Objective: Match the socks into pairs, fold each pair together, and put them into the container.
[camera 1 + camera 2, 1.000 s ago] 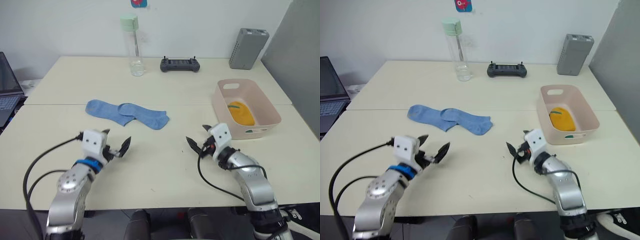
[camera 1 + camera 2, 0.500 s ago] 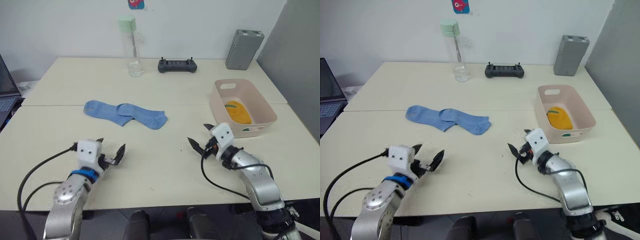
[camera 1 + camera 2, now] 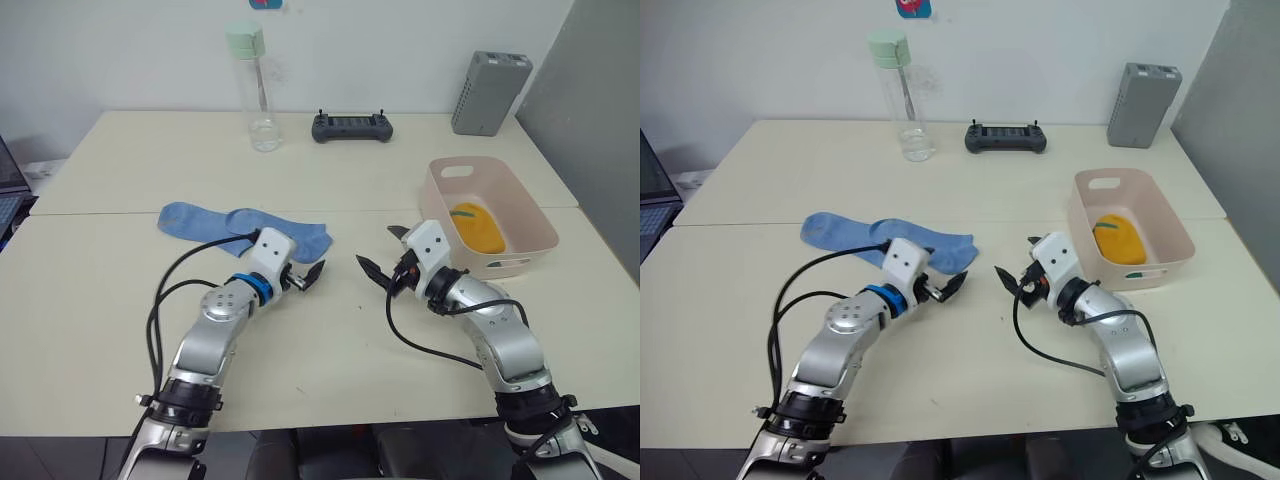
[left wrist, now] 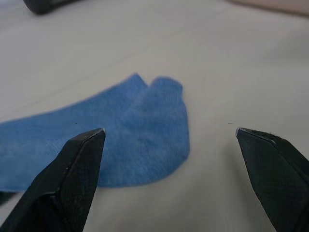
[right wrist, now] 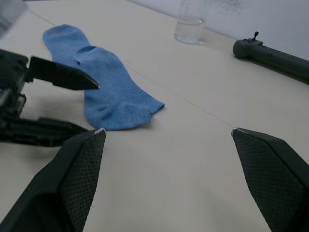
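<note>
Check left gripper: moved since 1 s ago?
Yes. The left gripper has gone forward and toward the robot's right, from well short of the blue socks to right at their near end, fingers open.

bright, even overhead light, soft faint shadows; head views sharp, left wrist view blurry w/ fingers (image 4: 72,179) sharp.

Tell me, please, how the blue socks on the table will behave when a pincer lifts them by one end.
The blue socks lie flat and limp on the table, one overlapping the other, so they will probably droop and fold rather than stay stiff. The thin ribbed fabric looks light. Because they only overlap loosely, lifting one end may well separate them and leave one sock behind.
</note>
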